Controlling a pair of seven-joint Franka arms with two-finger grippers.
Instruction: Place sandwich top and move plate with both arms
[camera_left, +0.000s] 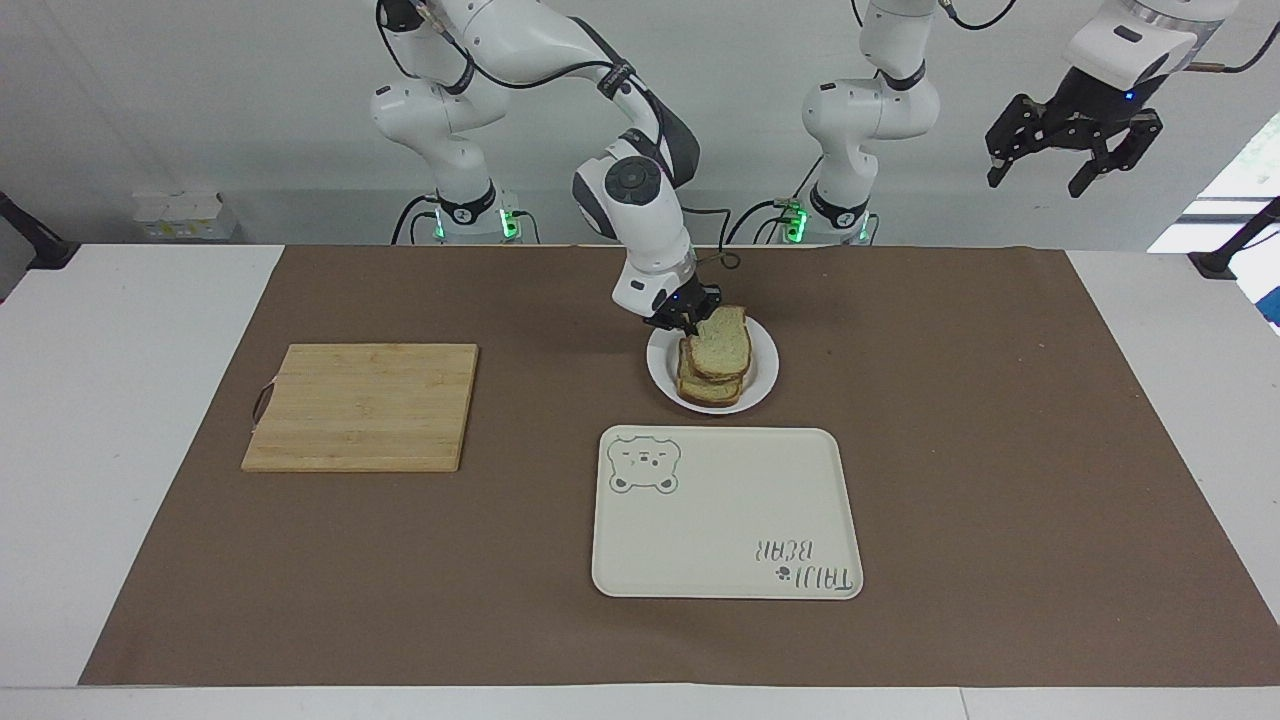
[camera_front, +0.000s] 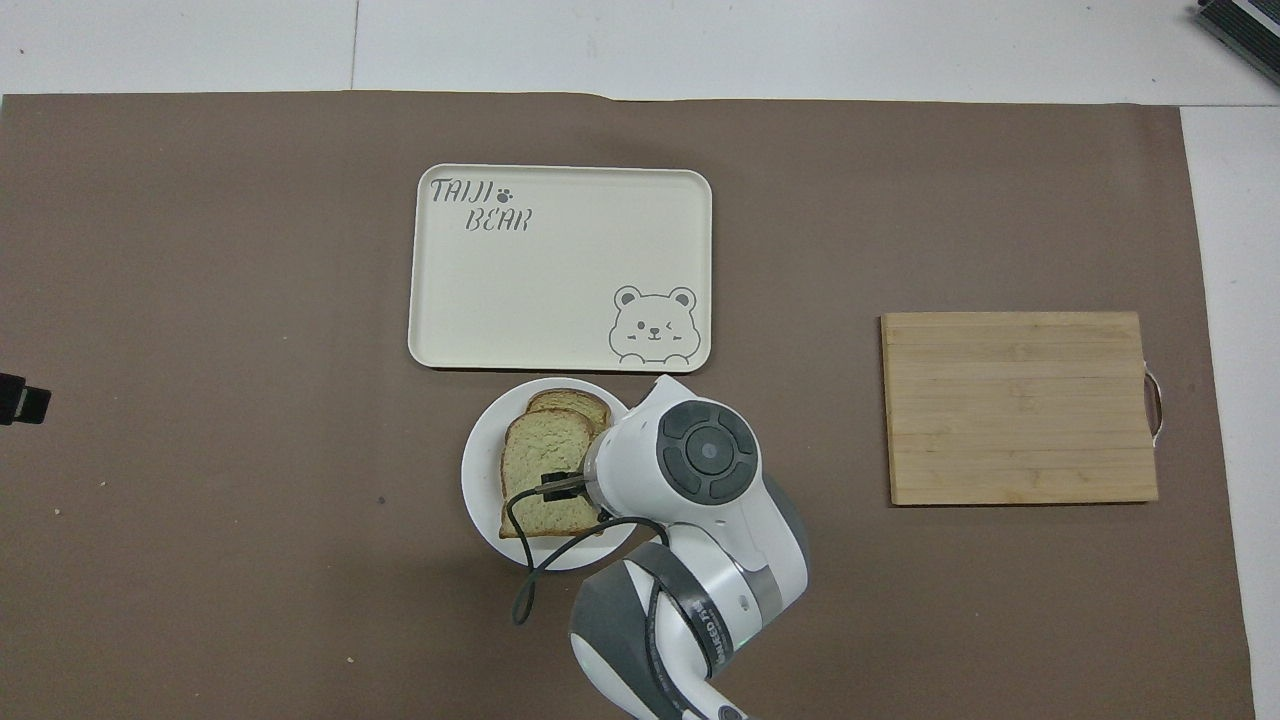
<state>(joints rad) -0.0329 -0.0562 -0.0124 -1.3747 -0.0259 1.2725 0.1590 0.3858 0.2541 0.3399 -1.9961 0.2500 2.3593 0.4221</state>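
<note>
- The fingers of the right gripper (camera_left: 688, 318) are clamped on one edge of the sandwich top (camera_left: 722, 343), a pale speckled bread slice with brown crust, at the side toward the robots.
- This slice lies tilted over the lower bread slice (camera_left: 711, 390); I judge it rests on the stack or is just above it, I cannot tell which.
- The stack sits on the small round white plate (camera_left: 765, 372), near the middle of the brown table mat, just beside the cream rectangular tray with bear print (camera_left: 727, 540).
- The light wooden cutting board (camera_left: 362, 406) lies toward the right arm's end of the mat.
- The left gripper (camera_left: 1074, 148) waits high over its own end of the table, fingers apart and empty.
- Step in hand: placing the top.
- Next move, in my judgement: open the fingers gently so the slice settles square, then withdraw without dragging it.
</note>
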